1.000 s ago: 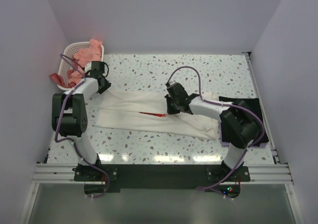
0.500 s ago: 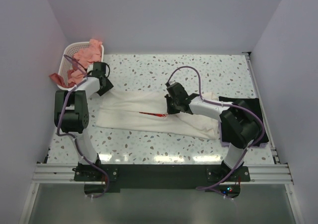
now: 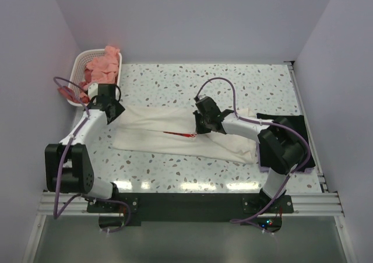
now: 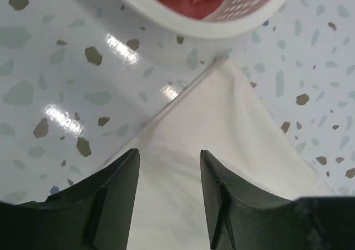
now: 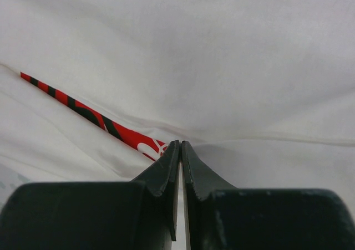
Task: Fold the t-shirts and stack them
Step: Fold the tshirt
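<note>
Basket (image 3: 81, 55) one, cream tee (image 3: 157, 129) one

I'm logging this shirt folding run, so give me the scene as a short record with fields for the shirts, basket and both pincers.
cream shirt: mid-scene, long sides folded in, sliver of red print showing
black shirt: right side
basket: far left corner of table
pink shirts: heaped in basket
left pincer: open, over the cream shirt's corner near the basket
right pincer: shut, tips at a crease by the red print
</note>
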You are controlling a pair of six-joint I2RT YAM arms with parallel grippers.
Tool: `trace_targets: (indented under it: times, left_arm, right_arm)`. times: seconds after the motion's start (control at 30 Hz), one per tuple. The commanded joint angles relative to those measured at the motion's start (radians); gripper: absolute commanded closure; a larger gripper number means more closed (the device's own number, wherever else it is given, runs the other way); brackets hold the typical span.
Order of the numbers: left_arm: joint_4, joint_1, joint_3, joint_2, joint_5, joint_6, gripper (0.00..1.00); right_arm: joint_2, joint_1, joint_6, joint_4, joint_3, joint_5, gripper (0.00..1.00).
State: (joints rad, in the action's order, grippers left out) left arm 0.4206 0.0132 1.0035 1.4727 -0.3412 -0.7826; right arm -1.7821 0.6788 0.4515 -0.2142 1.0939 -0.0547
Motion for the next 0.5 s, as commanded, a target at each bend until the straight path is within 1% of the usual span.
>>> trace_targets:
  times: [0.0, 0.13, 0.27, 0.37, 0.47]
  left_arm:
    - [0.043, -0.012, -0.103, -0.080, -0.044, -0.082, 0.47]
    - [-0.006, -0.012, -0.140, -0.074, 0.017, -0.096, 0.47]
    - [-0.048, -0.013, -0.132, -0.014, 0.071, -0.106, 0.49]
    - [-0.098, -0.013, -0.129, 0.026, 0.093, -0.109, 0.50]
    - [-0.112, -0.013, -0.106, 0.066, 0.102, -0.110, 0.52]
  right_arm:
    - [0.023, 0.005, 0.010, 0.024, 0.026, 0.016, 0.93]
    - [0.029, 0.004, 0.012, 0.024, 0.024, 0.019, 0.93]
    - [0.023, 0.005, 0.013, 0.024, 0.031, 0.024, 0.93]
    - [0.024, 0.004, 0.016, 0.026, 0.032, 0.024, 0.93]
    - [0.029, 0.005, 0.015, 0.022, 0.034, 0.024, 0.93]
